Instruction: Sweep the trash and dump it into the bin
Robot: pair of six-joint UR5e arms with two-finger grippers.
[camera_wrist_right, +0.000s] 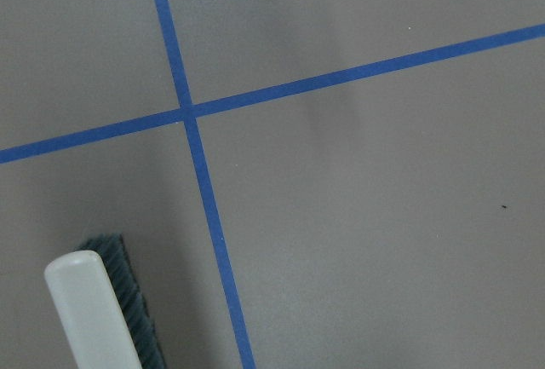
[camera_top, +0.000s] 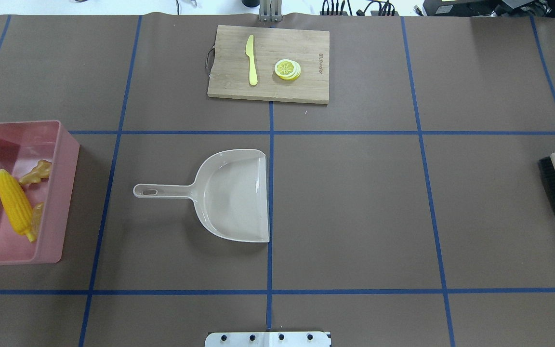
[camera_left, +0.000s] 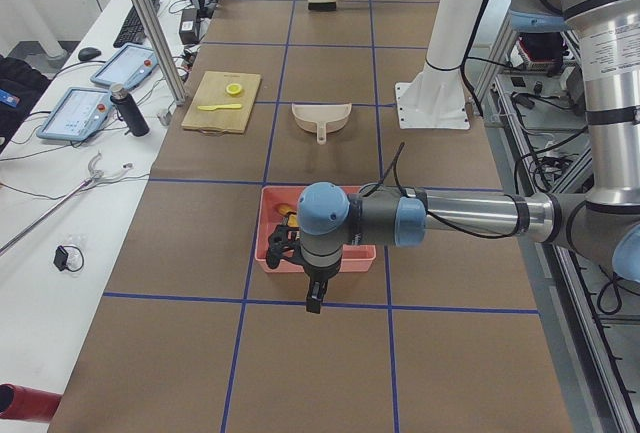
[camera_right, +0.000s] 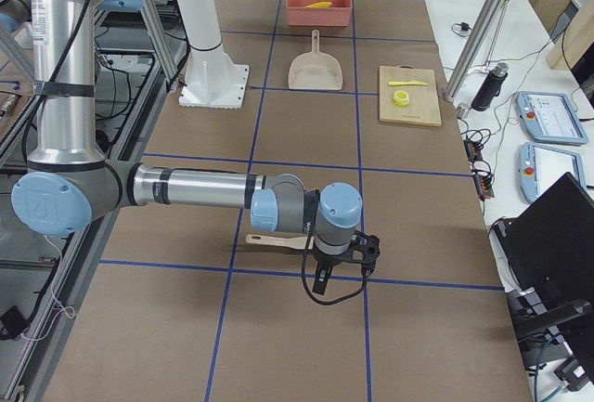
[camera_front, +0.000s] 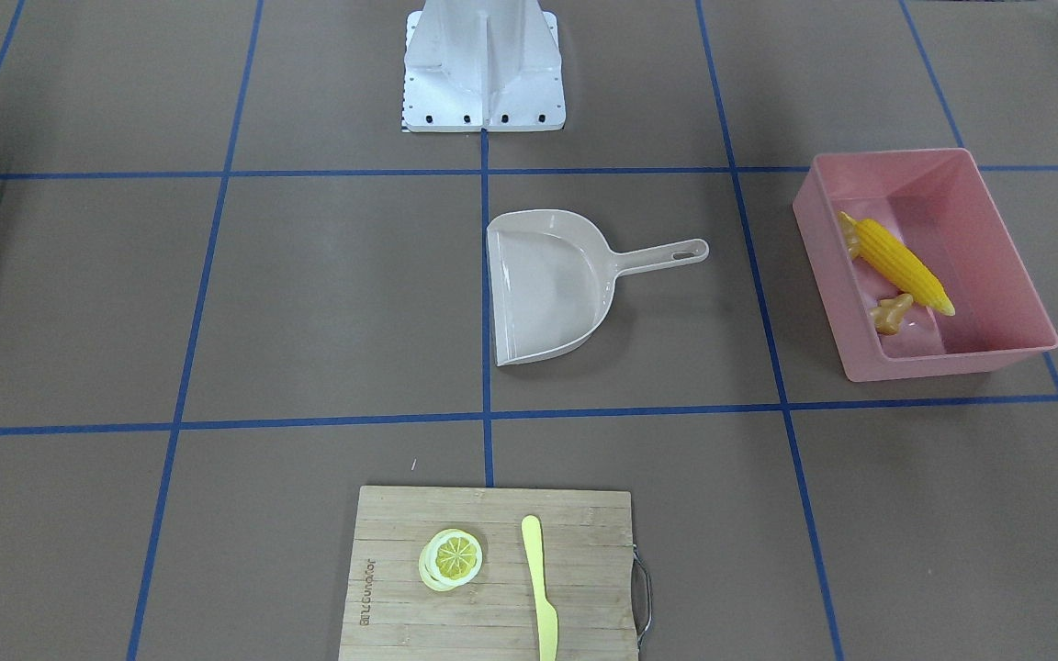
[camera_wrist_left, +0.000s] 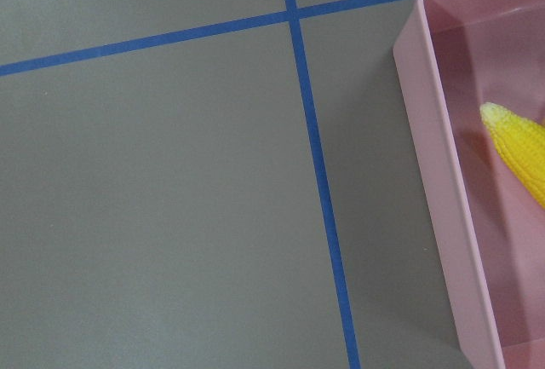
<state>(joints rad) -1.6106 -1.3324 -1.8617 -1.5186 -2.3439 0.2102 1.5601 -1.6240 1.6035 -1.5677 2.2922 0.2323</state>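
Overhead exterior view showing the sweeping and dumping as apparently done: yellow corn cob [camera_top: 15, 205] lying inside the pink bin [camera_top: 69, 193] at the left edge of the surface [camera_top: 354, 202], knobbly ginger root [camera_top: 36, 173] resting against the bin wall beside it, potato [camera_top: 37, 215] peeking out, partly hidden behind the cob. Seeing nothing sitting in the beige dustpan [camera_top: 234, 197], lying flat mid-surface and well apart from the bin; brush [camera_top: 554, 185] lying at the far right edge. Judging little or nothing as remaining beyond parking the arms. Hanging near the bin, left end effector [camera_left: 285, 250]; hanging near the brush, right end effector [camera_right: 362, 250]; both appearing in side views only, so failing to tell fingers apart from fingers together.
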